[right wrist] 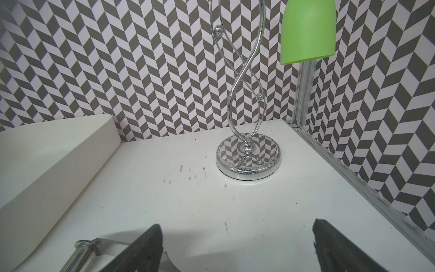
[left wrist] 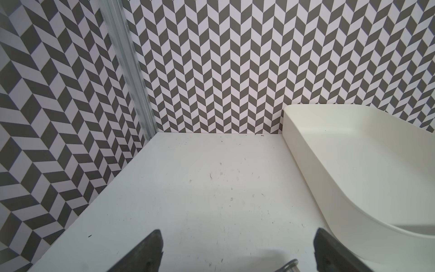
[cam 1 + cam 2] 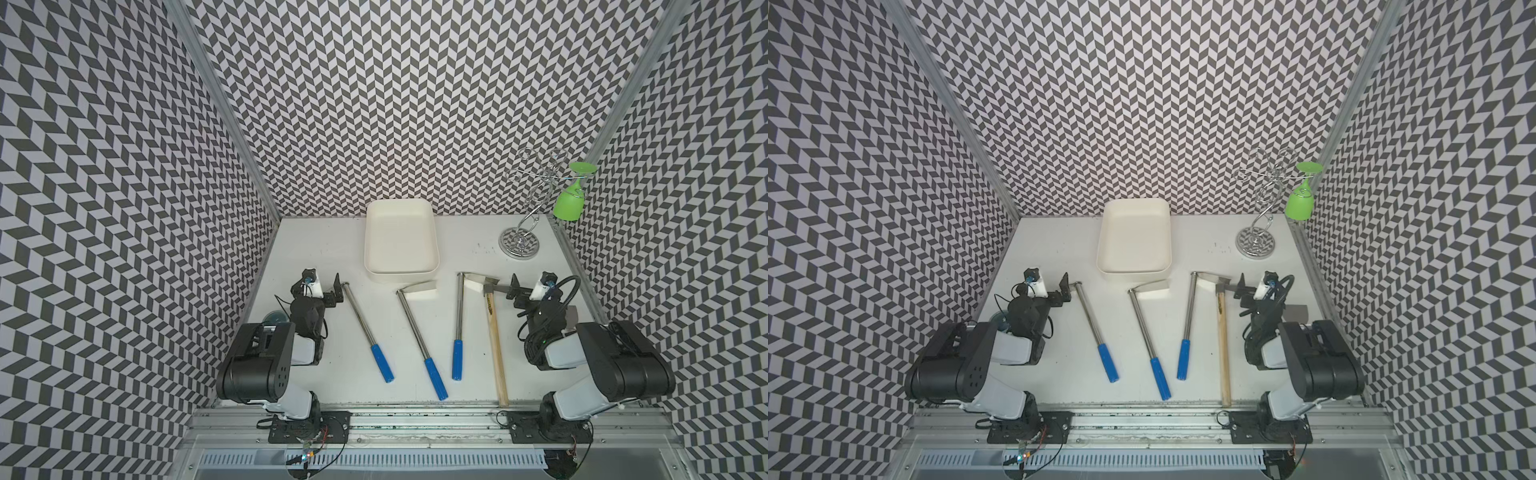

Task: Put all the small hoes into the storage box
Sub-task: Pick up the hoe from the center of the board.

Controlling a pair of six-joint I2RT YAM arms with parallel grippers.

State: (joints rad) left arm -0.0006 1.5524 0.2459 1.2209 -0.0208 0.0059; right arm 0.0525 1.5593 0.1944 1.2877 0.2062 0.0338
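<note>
The storage box [image 3: 401,275] [image 3: 1133,271], a cream-white tray, stands empty at the back middle of the table; its wall shows in the wrist views [image 2: 329,169] [image 1: 47,162]. Two hoe-shaped tools with steel shafts, blue grips and pale blades lie in front of it: a longer one [image 3: 415,332] [image 3: 1144,332] in the middle, a shorter one [image 3: 459,316] [image 3: 1188,311] to its right. Which is the small hoe I cannot tell. My left gripper [image 3: 337,289] [image 3: 1064,286] [image 2: 237,249] and right gripper [image 3: 514,287] [image 3: 1241,286] [image 1: 237,247] hover open, holding nothing.
A third blue-gripped tool [image 3: 363,328] lies by my left gripper, its head hidden behind the fingers. A wooden-handled hatchet [image 3: 496,345] lies beside my right gripper. A chrome rack [image 3: 519,245] [image 1: 248,162] holding an upturned green glass [image 3: 568,203] [image 1: 308,33] stands at the back right.
</note>
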